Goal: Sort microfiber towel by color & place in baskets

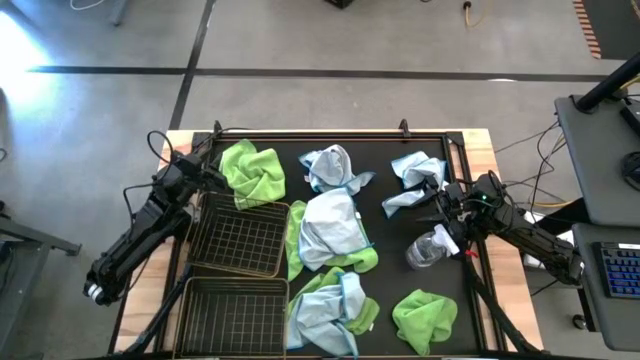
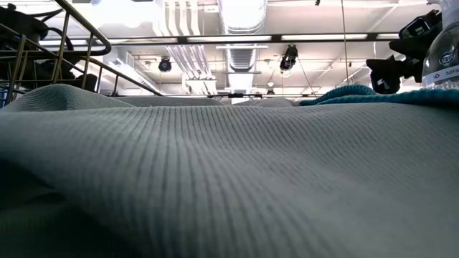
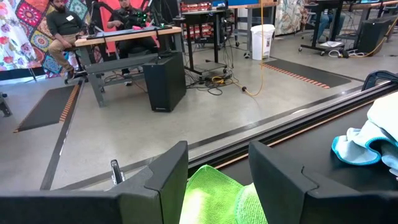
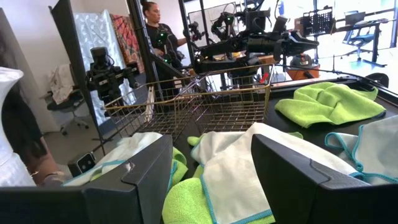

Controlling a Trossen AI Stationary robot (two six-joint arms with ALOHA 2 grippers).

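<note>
Several towels lie on the black mat. A lime green towel (image 1: pixel 252 172) sits at the far left, another (image 1: pixel 425 318) at the near right. Pale blue-white ones lie at the far middle (image 1: pixel 330 165), the far right (image 1: pixel 415 175), the centre (image 1: pixel 330 228) and the near middle (image 1: pixel 325 305). Two wire baskets (image 1: pixel 238 238) (image 1: pixel 235 315) stand at the left. My left gripper (image 1: pixel 208 177) is open just left of the far green towel (image 3: pixel 211 199), which shows between its fingers. My right gripper (image 1: pixel 445 207) is open beside the far-right pale towel, facing the centre towel (image 4: pixel 249 168).
A clear spray bottle (image 1: pixel 428 250) lies just near-side of my right gripper. A green cloth (image 1: pixel 360 262) peeks out from under the centre pale towel. A raised black frame (image 1: pixel 330 133) runs along the mat's far edge. People sit at desks beyond the table (image 3: pixel 62 25).
</note>
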